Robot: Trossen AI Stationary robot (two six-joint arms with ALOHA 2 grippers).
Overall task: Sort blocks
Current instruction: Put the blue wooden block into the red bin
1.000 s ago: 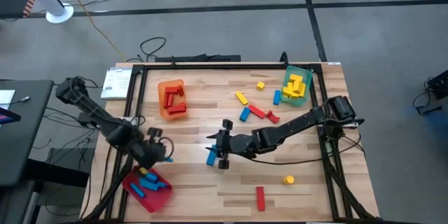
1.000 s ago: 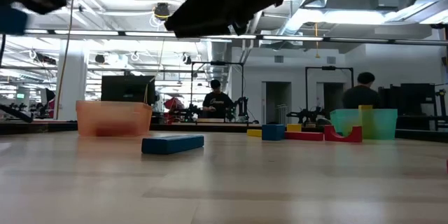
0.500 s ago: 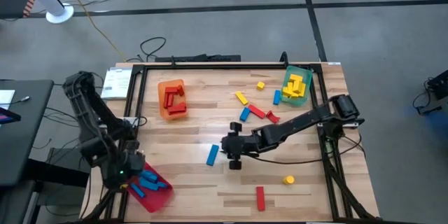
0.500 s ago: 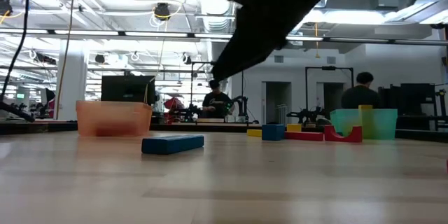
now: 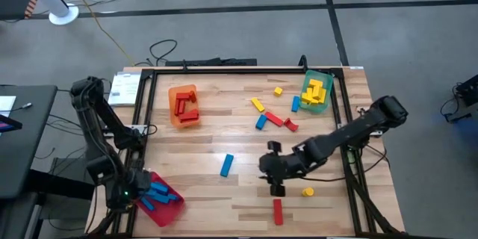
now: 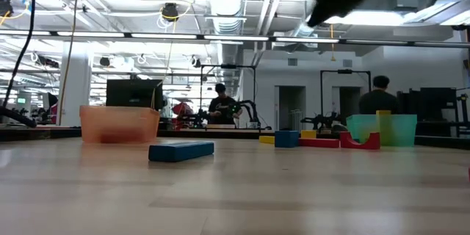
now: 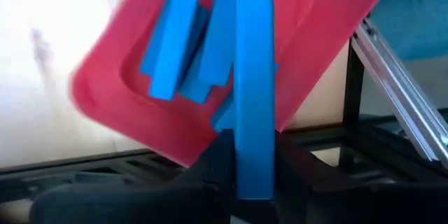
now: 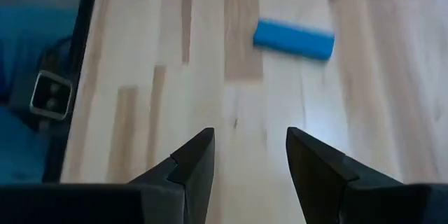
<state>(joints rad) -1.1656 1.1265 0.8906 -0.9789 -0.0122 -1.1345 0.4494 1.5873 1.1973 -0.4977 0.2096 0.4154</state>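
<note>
My left gripper point(image 5: 127, 193) hangs at the table's near left corner, shut on a blue block point(image 7: 253, 91) above the red tray point(image 5: 173, 208). Several blue blocks point(image 7: 183, 42) lie in that tray point(image 7: 105, 105). My right gripper point(image 5: 275, 179) stands open above bare table near the middle, its fingers point(image 8: 192, 161) empty. Another blue block point(image 5: 226, 165) lies flat on the table to its left and also shows ahead of the fingers in the right wrist view point(image 8: 292, 39). A red block point(image 5: 278, 210) and a yellow block point(image 5: 308, 191) lie near the right gripper. My left gripper pinches the blue block's end point(image 7: 253, 171) between its two fingers, on the block's long sides. The fingers come steeply from above. The block runs on past the fingertips along their line, lifted clear above the red tray.
An orange tray point(image 5: 183, 106) with red blocks stands at the far left, and a green tray point(image 5: 316, 92) with yellow blocks at the far right. Loose yellow, blue and red blocks point(image 5: 273, 118) lie between them. A black frame point(image 5: 224, 69) rims the table.
My left gripper has swung toward the table's near left corner with the blue block and now hangs over the red tray, its wrist rolled. My right gripper has drawn away from the lying blue block toward the table's right and near edge. That block has stayed put.
</note>
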